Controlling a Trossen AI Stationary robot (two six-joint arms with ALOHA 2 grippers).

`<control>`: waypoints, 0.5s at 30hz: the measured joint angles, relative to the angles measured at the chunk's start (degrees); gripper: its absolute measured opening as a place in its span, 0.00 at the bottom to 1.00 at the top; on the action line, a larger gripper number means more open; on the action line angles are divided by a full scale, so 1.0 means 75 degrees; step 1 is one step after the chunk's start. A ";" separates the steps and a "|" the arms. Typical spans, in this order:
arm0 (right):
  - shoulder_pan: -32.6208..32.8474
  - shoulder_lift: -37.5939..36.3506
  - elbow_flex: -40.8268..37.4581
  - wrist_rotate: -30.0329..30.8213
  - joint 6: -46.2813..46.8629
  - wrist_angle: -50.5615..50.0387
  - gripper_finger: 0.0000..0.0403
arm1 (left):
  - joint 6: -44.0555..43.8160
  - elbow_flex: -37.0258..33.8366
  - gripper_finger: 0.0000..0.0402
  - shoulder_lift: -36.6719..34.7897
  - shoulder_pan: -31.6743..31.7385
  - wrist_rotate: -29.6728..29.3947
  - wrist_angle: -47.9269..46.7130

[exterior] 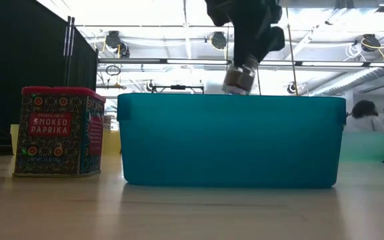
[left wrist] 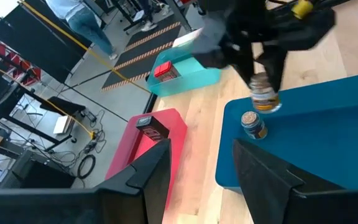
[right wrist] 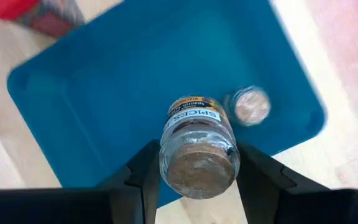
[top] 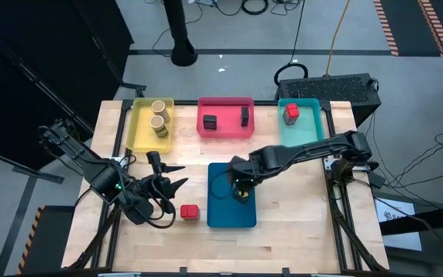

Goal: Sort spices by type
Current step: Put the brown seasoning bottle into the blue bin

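My right gripper hangs over the blue tray, shut on a small round spice jar with a cork end. A second small jar stands inside that tray. My left gripper is raised at the left of the blue tray, open, with nothing in it. A red "Smoked Paprika" box stands on the table just left of the blue tray. Two tan jars stand in the yellow tray, two dark boxes in the red tray, and a red box in the teal tray. My right gripper pinches the small jar by its round sides between the two fingers, near the cork end. The fingers come from above, pointing steeply down. The jar is lifted clear, its lower end just above the blue tray's rim, slightly tilted.
The yellow tray, red tray and teal tray line the far side of the table. Bare wood lies between them and the blue tray, and along the near edge. A person is in the room behind.
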 joint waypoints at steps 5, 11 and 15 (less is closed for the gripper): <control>-0.0023 0.0279 0.0005 -0.0294 -0.0062 -0.0100 0.36 | 0.0000 0.0002 0.44 0.0000 -0.0003 -0.0009 -0.0003; -0.0017 0.0514 0.0007 -0.0341 -0.0225 -0.0161 0.36 | 0.0000 0.0006 0.44 0.0000 -0.0001 -0.0020 0.0001; -0.0077 0.0671 0.0008 -0.0337 -0.0344 -0.0177 0.36 | 0.0000 0.0006 0.44 0.0000 -0.0003 -0.0021 0.0000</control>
